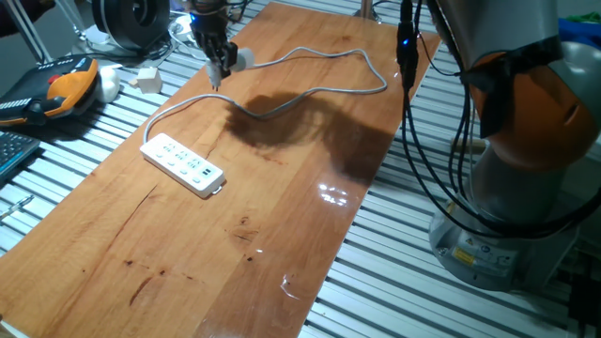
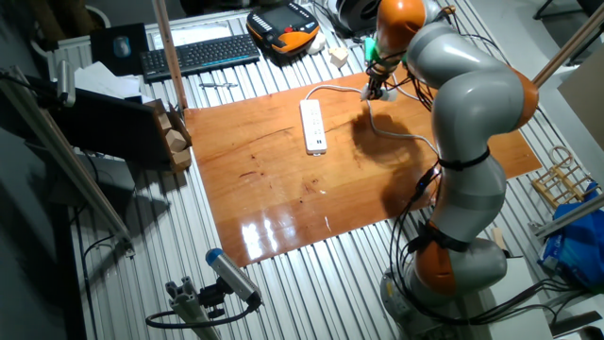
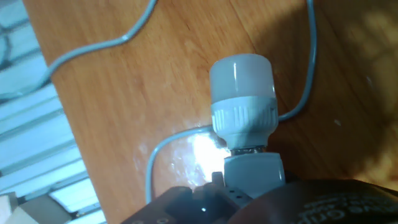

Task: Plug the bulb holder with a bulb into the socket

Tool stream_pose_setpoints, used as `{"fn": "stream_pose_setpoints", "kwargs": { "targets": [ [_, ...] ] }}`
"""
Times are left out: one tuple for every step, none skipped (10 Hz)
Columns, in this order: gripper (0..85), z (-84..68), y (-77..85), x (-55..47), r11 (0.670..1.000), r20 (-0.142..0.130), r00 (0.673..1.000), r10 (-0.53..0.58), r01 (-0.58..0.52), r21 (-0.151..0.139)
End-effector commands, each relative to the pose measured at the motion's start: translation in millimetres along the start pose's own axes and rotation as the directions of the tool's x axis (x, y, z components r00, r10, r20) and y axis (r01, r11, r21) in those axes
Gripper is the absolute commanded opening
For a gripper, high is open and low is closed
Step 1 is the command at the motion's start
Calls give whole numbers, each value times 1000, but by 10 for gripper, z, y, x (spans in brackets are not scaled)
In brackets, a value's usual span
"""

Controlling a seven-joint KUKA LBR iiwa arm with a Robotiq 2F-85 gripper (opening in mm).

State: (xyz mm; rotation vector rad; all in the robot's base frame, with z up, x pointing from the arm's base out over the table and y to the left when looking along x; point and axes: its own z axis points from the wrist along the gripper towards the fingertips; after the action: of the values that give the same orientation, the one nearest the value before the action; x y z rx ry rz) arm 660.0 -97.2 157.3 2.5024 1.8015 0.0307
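The bulb holder with a bulb fills the hand view: a round white bulb on a ribbed white base, its plug end running back between my fingers. My gripper hangs over the far left corner of the wooden board, shut on the holder, and the bulb sticks out to one side. The socket, a long white power strip, lies flat on the board nearer the front left, apart from the gripper. In the other fixed view the socket lies left of my gripper. Its grey cable loops under the bulb.
The grey cable snakes across the board's far end. A plain white cube block and an orange-black handset lie off the board's left edge on the slatted metal table. The arm's base stands at the right.
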Motion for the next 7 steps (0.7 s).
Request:
{"fn": "stream_pose_setpoints", "kwargs": {
  "targets": [
    [0,12,-13,17,1000,-4,1000,-23,23,10],
    [0,24,-29,36,999,-18,999,-41,41,20],
    [0,35,-49,56,999,-35,998,-43,44,25],
    [0,52,-71,78,998,-37,998,-52,53,22],
    [0,66,-75,94,998,-35,998,-57,57,12],
    [0,72,-73,99,998,-31,998,-63,63,4],
    [0,73,-72,100,997,-21,997,-75,75,-2]
  ]
}}
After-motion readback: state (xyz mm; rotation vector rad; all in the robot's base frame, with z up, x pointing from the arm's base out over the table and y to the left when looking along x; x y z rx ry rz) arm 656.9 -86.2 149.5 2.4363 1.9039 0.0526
